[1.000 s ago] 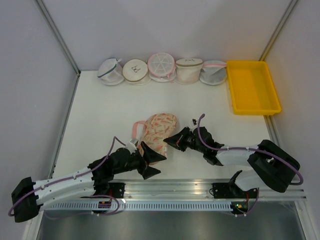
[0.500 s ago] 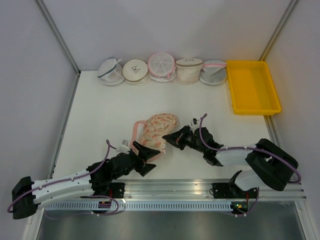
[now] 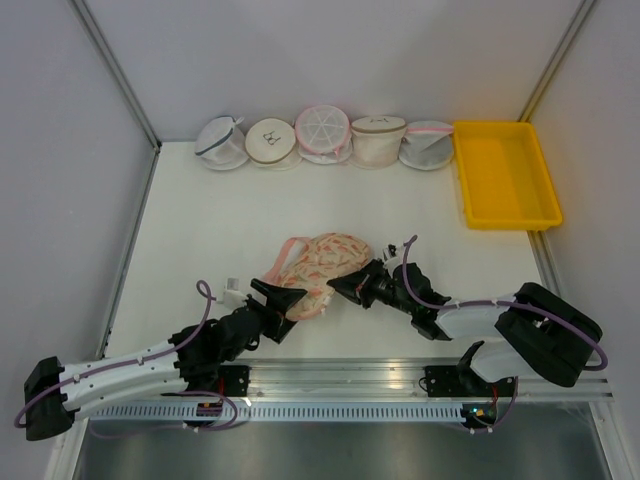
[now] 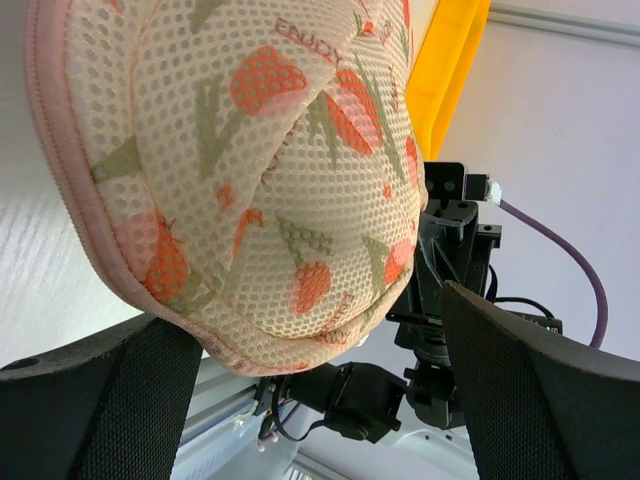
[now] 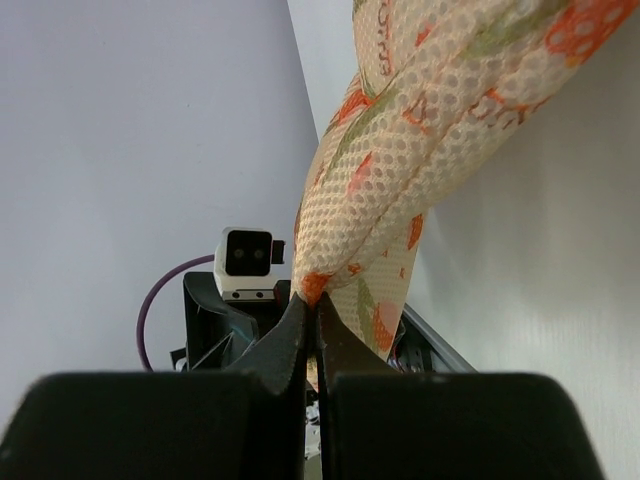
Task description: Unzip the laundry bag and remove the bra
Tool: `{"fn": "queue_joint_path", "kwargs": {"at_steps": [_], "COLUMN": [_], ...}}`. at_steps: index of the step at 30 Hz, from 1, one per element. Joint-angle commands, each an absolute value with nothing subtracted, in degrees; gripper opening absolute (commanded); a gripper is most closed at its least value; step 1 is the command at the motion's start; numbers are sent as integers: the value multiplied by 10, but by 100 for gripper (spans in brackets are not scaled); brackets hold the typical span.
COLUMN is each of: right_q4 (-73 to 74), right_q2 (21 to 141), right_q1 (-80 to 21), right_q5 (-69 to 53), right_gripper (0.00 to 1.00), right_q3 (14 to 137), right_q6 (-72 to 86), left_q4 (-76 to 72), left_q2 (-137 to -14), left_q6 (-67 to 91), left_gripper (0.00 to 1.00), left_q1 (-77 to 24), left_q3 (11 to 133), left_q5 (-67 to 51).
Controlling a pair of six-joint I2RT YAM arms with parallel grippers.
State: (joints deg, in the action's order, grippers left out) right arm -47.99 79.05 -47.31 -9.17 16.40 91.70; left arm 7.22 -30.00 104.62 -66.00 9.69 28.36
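The laundry bag (image 3: 322,262), cream mesh with orange print and pink trim, lies mid-table with its pink loop (image 3: 283,257) to the left. My right gripper (image 3: 343,288) is shut on the bag's near right edge. In the right wrist view the closed tips (image 5: 315,305) pinch a fold of the bag (image 5: 420,140). My left gripper (image 3: 283,296) is open at the bag's near left edge. In the left wrist view the bag (image 4: 250,170) bulges between the spread fingers (image 4: 540,390) without being clamped. The bra is hidden.
Several round mesh bags (image 3: 272,143) stand in a row at the back. A yellow tray (image 3: 505,175) sits at the back right. The metal rail (image 3: 340,378) with the arm bases runs along the front edge. Grey walls enclose the sides.
The left arm has drawn back to the left, its gripper still open. The bag has turned and shifted slightly right. The right gripper stays shut on its edge.
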Motion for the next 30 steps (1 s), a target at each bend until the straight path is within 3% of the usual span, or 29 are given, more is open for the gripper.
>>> {"fn": "queue_joint_path", "kwargs": {"at_steps": [1, 4, 7, 8, 10, 12, 17, 21, 23, 26, 30], "right_q4": [-556, -561, -556, -553, -537, -513, -398, -193, -116, -2, 70], "right_q2": [783, 789, 793, 793, 792, 789, 757, 682, 624, 558, 512], "right_q1": [-480, -480, -481, -481, -482, -483, -483, -488, -491, -496, -497], "right_q5": [-109, -120, -130, -135, -142, -153, -172, -140, -86, -36, -33], "right_gripper": [0, 0, 1, 0, 0, 0, 0, 60, 72, 74, 63], "right_q3": [161, 161, 163, 164, 172, 181, 219, 273, 291, 312, 311], "right_q6": [933, 932, 927, 924, 917, 903, 811, 663, 621, 566, 542], "left_q4": [77, 76, 57, 53, 47, 47, 42, 61, 81, 90, 87], "left_q2": [-301, -295, -288, -287, -282, -277, -265, -254, -250, -251, -261], "left_q6": [1063, 1056, 1049, 1049, 1049, 1047, 1027, 1007, 1012, 1027, 1038], "left_gripper": [98, 83, 56, 41, 28, 5, 2, 2, 2, 2, 2], "left_q1": [-662, -662, -662, -662, -662, -662, -662, -662, -662, -662, -662], "left_q3": [115, 114, 104, 100, 92, 90, 91, 103, 103, 93, 90], "left_q5": [319, 325, 330, 330, 330, 331, 323, 309, 297, 285, 278]}}
